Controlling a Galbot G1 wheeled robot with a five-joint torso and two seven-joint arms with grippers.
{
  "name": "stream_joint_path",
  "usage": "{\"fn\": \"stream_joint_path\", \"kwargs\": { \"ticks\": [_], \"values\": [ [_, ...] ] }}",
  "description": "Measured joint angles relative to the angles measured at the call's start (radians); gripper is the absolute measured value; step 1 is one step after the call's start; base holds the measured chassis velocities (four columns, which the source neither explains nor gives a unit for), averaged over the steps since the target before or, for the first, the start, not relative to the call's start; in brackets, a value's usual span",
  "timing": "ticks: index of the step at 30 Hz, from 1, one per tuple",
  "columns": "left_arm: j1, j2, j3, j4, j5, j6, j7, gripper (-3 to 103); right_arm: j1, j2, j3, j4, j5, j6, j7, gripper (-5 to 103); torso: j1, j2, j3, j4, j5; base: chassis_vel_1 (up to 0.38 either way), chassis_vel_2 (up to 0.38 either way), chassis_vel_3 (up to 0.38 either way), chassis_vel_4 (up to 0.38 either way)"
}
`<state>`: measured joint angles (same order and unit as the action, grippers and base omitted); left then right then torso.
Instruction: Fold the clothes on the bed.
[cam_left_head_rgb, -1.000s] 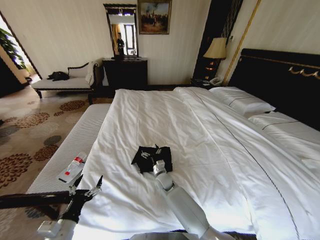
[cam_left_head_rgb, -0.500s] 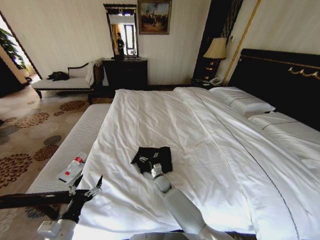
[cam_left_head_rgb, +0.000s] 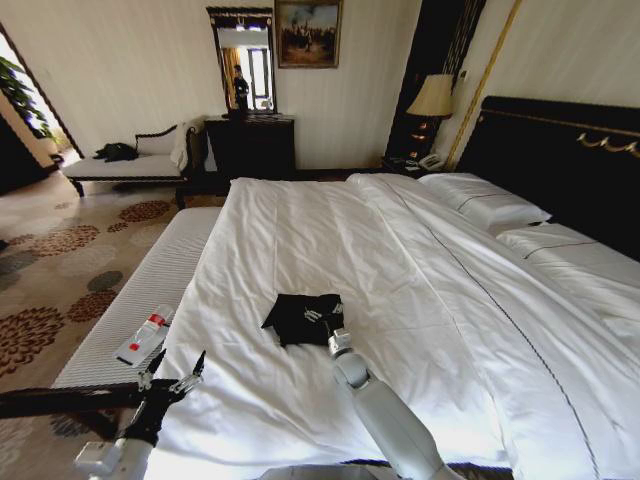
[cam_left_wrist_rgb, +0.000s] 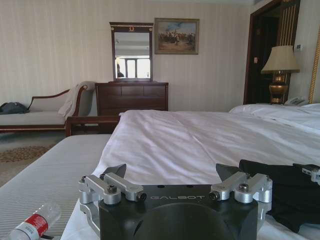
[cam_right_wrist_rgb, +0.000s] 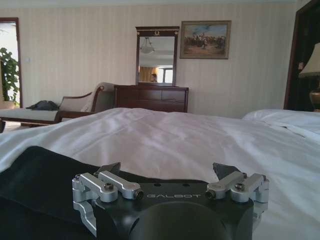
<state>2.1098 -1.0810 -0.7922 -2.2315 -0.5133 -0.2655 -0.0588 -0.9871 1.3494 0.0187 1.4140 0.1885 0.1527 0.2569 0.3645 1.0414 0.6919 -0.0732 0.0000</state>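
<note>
The bed fills most of the scene, with white sheets, two pillows at the far right and a dark headboard with gold trim behind them. Against the far wall stand a dark dresser with a mirror on it, a framed painting and a lamp. A chaise with white cushion is at the far left.

The black T-shirt lies fairly flat on the near middle of the bed; any lettering on it cannot be read here.

The right gripper is at the near right edge of the T-shirt, with its jaws apart and nothing between them. The left gripper hovers at the near left, over the edge of the bed, jaws also apart. In both wrist views the word "GALBOT" is written on the black gripper body.

A small white bottle with a red label lies on the grey bench at the left of the bed; its writing is too small to read.
</note>
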Motion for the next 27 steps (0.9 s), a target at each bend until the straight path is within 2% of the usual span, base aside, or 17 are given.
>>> {"fn": "stream_joint_path", "kwargs": {
  "ticks": [6, 9, 16, 20, 24, 27],
  "values": [
    [0.0, 0.0, 0.0, 0.0, 0.0, 0.0, 0.0, 100, -0.004, -0.012, 0.046, -0.015, 0.011, 0.013, 0.009, 100, 0.0, 0.0, 0.0, -0.0001, 0.0001, 0.0, 0.0, 0.0, 0.0],
    [0.0, 0.0, 0.0, 0.0, 0.0, 0.0, 0.0, 100, 0.0, -0.023, 0.032, -0.04, 0.004, 0.012, 0.016, 100, 0.0, 0.0, 0.0, 0.0001, 0.0, 0.0, 0.0, 0.0, 0.0],
    [0.0, 0.0, 0.0, 0.0, 0.0, 0.0, 0.0, 100, 0.0, 0.003, 0.03, 0.003, 0.051, -0.01, 0.037, 100, 0.0, 0.0, 0.0, 0.0002, 0.0, 0.0, 0.0, 0.0, 0.0],
    [0.0, 0.0, 0.0, 0.0, 0.0, 0.0, 0.0, 100, -0.001, 0.015, -0.019, -0.029, 0.006, -0.001, 0.033, 100, 0.0, 0.0, 0.0, -0.0001, -0.0002, 0.0, 0.0, 0.0, 0.0],
    [0.0, 0.0, 0.0, 0.0, 0.0, 0.0, 0.0, 100, 0.016, 0.031, -0.059, -0.014, 0.031, -0.015, 0.035, 100, 0.0, 0.0, 0.0, 0.0001, -0.0001, 0.0, 0.0, 0.0, 0.0],
    [0.0, 0.0, 0.0, 0.0, 0.0, 0.0, 0.0, 100, 0.028, 0.04, -0.101, -0.049, 0.009, -0.013, 0.035, 100, 0.0, 0.0, 0.0, 0.0002, -0.0001, 0.0, 0.0, 0.0, 0.0]
  ]
}}
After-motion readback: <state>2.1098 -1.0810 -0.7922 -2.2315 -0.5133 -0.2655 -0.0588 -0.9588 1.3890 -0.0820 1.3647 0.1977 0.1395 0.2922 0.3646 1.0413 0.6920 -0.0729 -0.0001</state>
